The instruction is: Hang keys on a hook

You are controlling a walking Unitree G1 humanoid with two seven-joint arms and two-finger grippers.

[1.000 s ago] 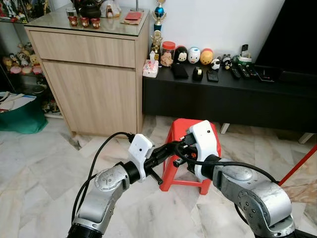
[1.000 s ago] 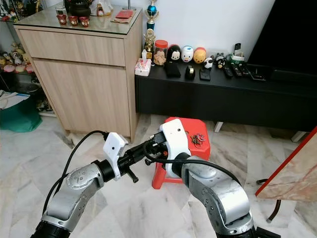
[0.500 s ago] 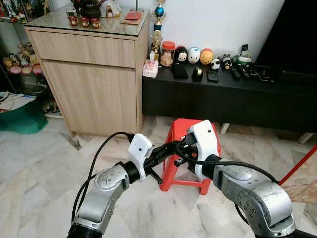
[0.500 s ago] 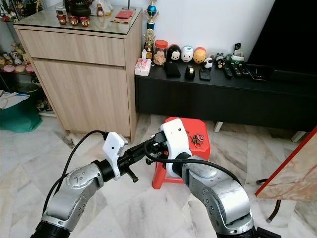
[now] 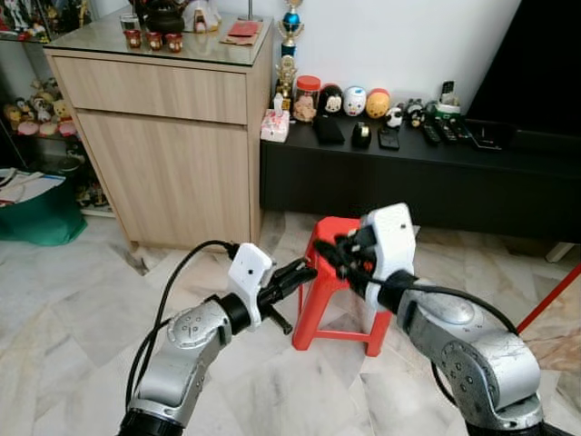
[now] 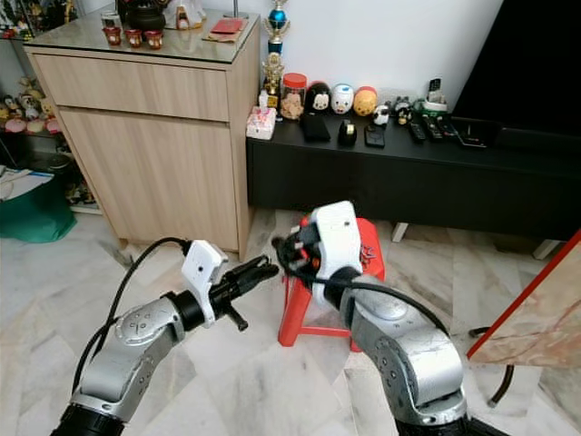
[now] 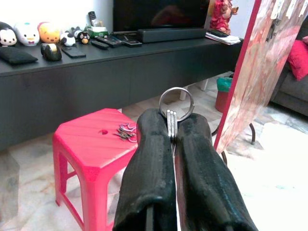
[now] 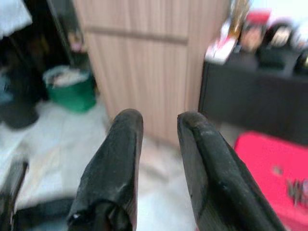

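My left gripper [image 7: 172, 118] is shut on a bunch of flat silver keys, and their steel ring [image 7: 176, 102] sticks out past the fingertips. In the eye views this gripper [image 5: 304, 271] points right, level with the top of a red plastic stool [image 5: 329, 229]. Just right of it and slightly higher, my right gripper [image 5: 325, 251] faces it with a small gap between the two. Its fingers [image 8: 126, 144] stand open with nothing between them. A tall red-marbled board [image 7: 252, 72] leans at the right, with small items hanging near its top edge [image 7: 275, 19].
A small pile of keys lies on the stool. Behind it runs a low black TV bench [image 5: 427, 173] with toys and remotes. A wooden cabinet [image 5: 163, 136] stands at the left, a green bag [image 5: 36, 213] beside it. The floor is pale marble.
My right gripper has drawn back from my left gripper, up and to the right, and now stands apart from it. My left gripper has barely moved, still holding the keys.
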